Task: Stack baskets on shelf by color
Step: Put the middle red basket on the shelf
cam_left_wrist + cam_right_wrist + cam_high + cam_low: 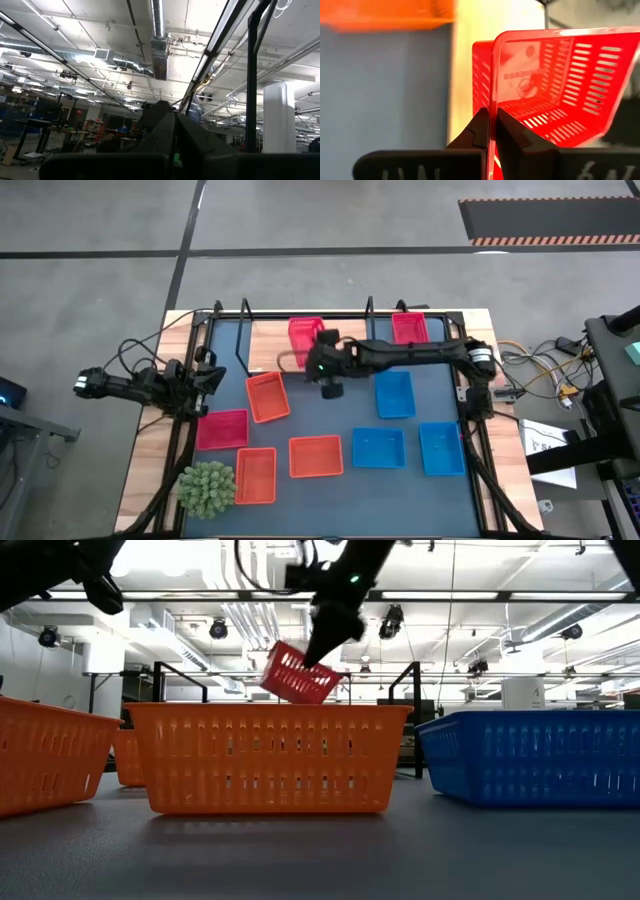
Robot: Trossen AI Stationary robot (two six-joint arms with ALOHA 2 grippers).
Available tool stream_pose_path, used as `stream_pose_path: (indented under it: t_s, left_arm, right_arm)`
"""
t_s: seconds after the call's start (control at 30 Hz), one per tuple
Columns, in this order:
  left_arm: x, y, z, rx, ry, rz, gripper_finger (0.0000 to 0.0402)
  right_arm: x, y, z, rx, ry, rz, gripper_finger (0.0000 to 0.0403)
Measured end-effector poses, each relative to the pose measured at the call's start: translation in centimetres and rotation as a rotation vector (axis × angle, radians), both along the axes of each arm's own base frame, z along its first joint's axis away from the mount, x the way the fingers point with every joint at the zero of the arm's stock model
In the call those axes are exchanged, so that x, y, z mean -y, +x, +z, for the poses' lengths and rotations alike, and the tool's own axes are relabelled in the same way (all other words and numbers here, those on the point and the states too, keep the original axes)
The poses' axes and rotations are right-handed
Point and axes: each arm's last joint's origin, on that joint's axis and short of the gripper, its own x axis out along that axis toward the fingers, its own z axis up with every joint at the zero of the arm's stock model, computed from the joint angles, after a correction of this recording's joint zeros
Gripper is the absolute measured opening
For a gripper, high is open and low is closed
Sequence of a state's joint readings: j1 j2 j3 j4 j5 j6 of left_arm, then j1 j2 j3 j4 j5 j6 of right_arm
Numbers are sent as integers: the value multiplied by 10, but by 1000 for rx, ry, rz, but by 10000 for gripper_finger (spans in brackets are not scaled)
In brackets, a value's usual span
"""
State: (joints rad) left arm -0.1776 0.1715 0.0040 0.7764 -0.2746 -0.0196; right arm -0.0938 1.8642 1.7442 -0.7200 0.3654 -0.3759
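Red basket: tilted, held off shelf, wall pinched in right pincer. Advice: level it before lowering, probably toward other red basket on shelf; release once seated. Left pincer: pressed together, idle at bench's left edge.

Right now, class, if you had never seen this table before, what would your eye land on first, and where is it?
First, the red basket hanging tilted in the air, its wall pinched in the right pincer above the shelf at the table's far side. Then the bright baskets spread over the dark mat: orange ones and a red one left, blue ones right. The green plant ball sits at the near left corner.
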Motion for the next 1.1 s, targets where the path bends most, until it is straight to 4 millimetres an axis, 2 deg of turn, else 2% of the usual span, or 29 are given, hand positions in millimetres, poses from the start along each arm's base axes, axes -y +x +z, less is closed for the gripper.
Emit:
stream_pose_path:
  t_s: [0.13,0.23,0.43,0.6,0.83,0.97,1.1]
  left_arm:
    - [0,0,0,1,3,1,2]
    - [0,0,0,1,3,0,2]
    - [0,0,0,2,7,-9,2]
    - [0,0,0,2,9,-13,2]
    - [1,0,0,4,15,-23,2]
    - [1,0,0,4,17,-26,2]
    - [1,0,0,4,17,-29,2]
  right_arm:
    - [25,17,-14,6,43,-105,9]
    - [37,28,-26,-51,59,-144,9]
    - [46,50,-42,-134,78,-176,18]
    - [47,62,-45,-135,69,-172,57]
    - [46,66,-36,-99,70,-171,117]
    - [40,58,-12,-85,78,-163,132]
    - [31,43,15,-75,115,-150,127]
